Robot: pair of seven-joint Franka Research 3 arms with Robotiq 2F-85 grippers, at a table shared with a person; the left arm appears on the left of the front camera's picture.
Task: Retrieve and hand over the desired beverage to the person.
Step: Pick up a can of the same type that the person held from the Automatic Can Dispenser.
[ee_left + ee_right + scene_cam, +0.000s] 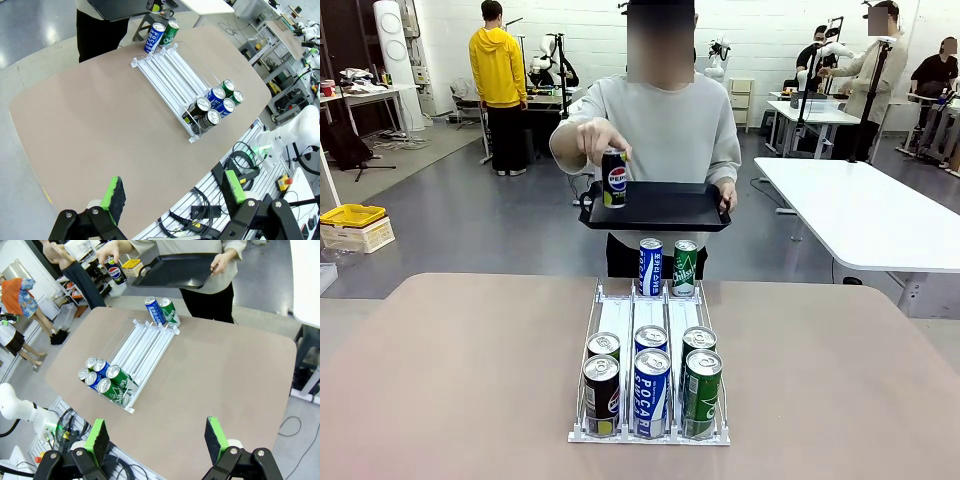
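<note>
The person [665, 120] in a light grey sweatshirt stands at the far side of the table, one hand under a black tray [655, 205] and the other hand gripping a black Pepsi can [614, 178] upright in the air by the tray's left end. A white wire rack [649, 340] in the middle of the table holds black, blue and green cans in three lanes at its near end, with a blue can [650, 266] and a green can [685, 267] at its far end. My left gripper [175, 190] hangs open above the table's near edge. My right gripper [157, 437] is open too, high over the table.
A white table [860, 215] stands at the right behind the person. Other people and workbenches are farther back. A yellow bin [352, 216] sits on the floor at left. The brown tabletop [450, 380] spreads wide on both sides of the rack.
</note>
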